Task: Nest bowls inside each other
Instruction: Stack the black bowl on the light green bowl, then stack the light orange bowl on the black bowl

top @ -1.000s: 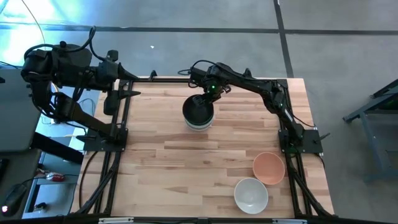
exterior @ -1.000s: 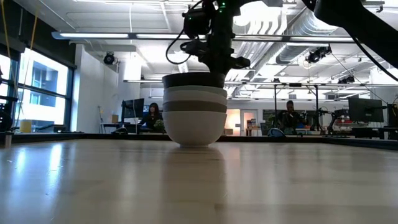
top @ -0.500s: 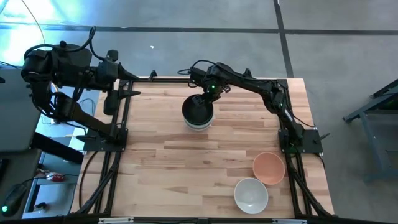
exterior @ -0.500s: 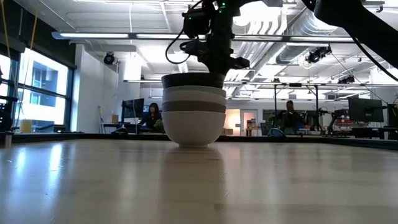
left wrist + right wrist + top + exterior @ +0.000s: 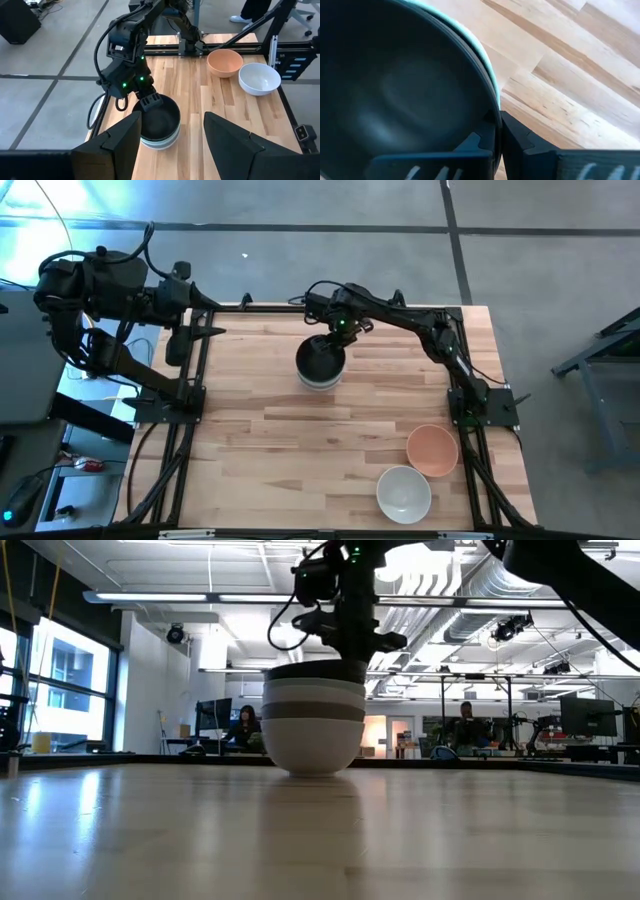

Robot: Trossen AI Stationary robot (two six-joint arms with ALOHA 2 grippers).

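Note:
A stack of nested bowls stands on its white bottom bowl at the table's far middle. The black bowl sits on top, and a pale mint rim shows under it. My right gripper is at the black bowl's far-right rim, shut on it. A peach-orange bowl and a white bowl rest open side up near the right near corner. My left gripper is open and waits off the table's far left edge. My right gripper pinches the black bowl's rim, one finger inside the bowl and one outside. It comes from above, pointing down. The black bowl sits tilted, nested in the top of the stack.
The dark frame rails run along the table's left and right edges. Bare wood lies in the middle and left near part of the table. People sit in the room beyond the far edge.
My right gripper has come down a little with the black bowl, which now sits slightly deeper in the stack. The stack has stayed in the same place.

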